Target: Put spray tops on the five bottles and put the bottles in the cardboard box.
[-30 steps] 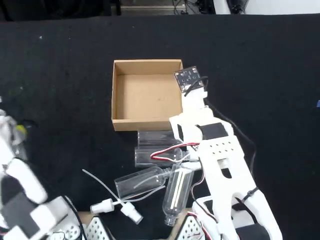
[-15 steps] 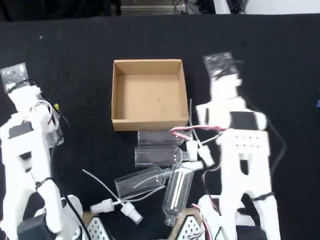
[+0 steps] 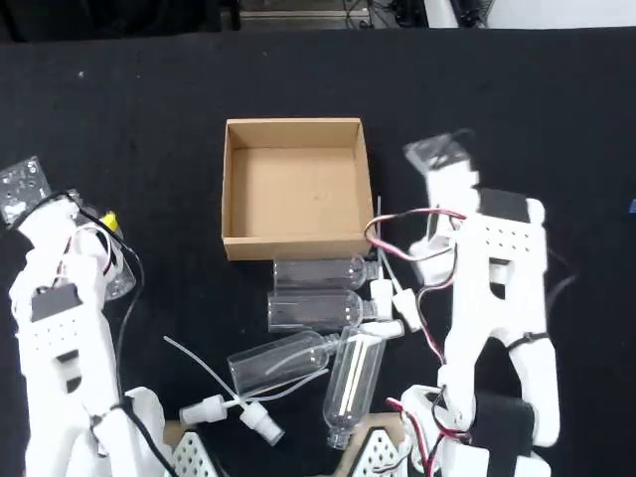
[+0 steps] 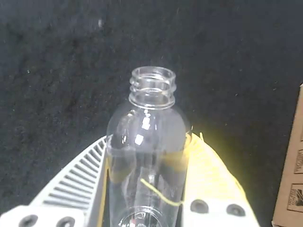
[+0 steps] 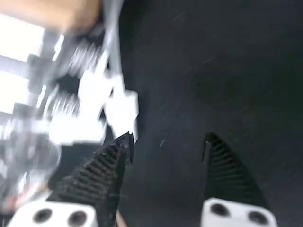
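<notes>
Gleaming clear bottle [image 4: 147,142] — uncapped, threaded neck

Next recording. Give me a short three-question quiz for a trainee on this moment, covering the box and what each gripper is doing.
1. True or false: the cardboard box already has a bottle in it.
2. What sits between the fingers of the left gripper? A) a spray top. B) a clear bottle with a bare, uncapped neck. C) nothing.
3. Short answer: is the right gripper open or shut, and is anything between its fingers?

Key
1. False. The box is empty.
2. B.
3. Open, with nothing between its fingers.
</notes>
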You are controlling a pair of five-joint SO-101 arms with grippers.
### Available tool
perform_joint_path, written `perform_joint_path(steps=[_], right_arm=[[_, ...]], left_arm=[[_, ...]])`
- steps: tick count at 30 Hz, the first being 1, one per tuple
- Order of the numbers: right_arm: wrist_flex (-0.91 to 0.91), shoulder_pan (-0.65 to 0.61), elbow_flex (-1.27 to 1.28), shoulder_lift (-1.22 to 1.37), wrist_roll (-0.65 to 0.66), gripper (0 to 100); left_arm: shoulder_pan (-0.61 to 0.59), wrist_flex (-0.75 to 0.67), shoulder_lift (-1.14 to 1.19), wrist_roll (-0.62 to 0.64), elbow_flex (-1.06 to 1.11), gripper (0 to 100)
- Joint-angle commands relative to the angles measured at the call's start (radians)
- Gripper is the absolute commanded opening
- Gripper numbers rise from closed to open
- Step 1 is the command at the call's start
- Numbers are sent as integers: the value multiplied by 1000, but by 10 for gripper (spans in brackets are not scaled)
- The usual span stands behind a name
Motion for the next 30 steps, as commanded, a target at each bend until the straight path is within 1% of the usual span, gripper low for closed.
perform_joint_path(steps=[1,4,7,13,15,18,21,23,25,28,30], right_arm=[[66,-40,18,-76,52,218],[61,-107,85,-102,55,218],[-14,-164,186,-116,54,218],[-181,-164,312,-111,52,218],[-252,-133,344,-108,51,218],[-327,-54,364,-107,61,217],[-336,5,366,-107,130,168],[-333,23,372,-107,169,133],[-333,34,395,-107,199,119],[-330,35,412,-113,187,142],[-292,35,366,-114,132,176]], left_arm=[[13,-18,-94,9,4,30],[13,-23,-124,9,24,30],[13,-18,-127,9,25,30],[13,-18,-133,9,47,30],[13,-18,-133,9,47,30],[8,-18,-133,9,47,30],[12,-18,-133,9,47,30],[13,-18,-135,9,47,30],[13,-18,-137,9,47,30],[13,-18,-137,9,47,30],[13,-18,-137,9,47,30]])
